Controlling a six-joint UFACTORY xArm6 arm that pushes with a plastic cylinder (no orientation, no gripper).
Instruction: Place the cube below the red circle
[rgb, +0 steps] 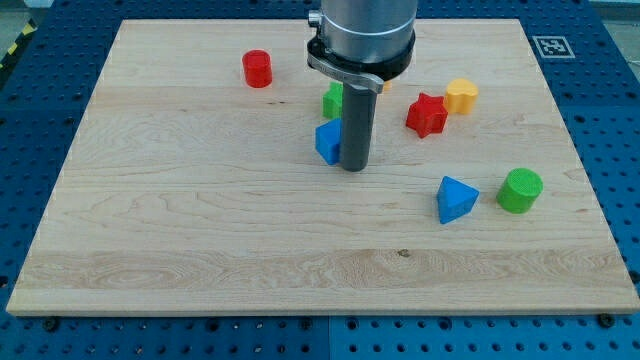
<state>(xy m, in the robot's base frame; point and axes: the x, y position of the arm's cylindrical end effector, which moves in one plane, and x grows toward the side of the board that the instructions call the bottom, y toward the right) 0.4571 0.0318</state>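
A blue cube (327, 141) sits near the middle of the wooden board (200, 220). My tip (353, 167) touches the board right beside the cube's right side, apparently in contact with it. The red circle, a short red cylinder (257, 68), stands toward the view's top left, well up and left of the cube. A green block (332, 100) sits just above the cube, partly hidden behind the rod.
A red star-shaped block (427, 114) and a yellow block (461, 95) lie to the right of the rod. A blue triangular block (456, 198) and a green cylinder (520, 190) sit at the lower right. A small orange piece peeks out by the arm's housing (386, 87).
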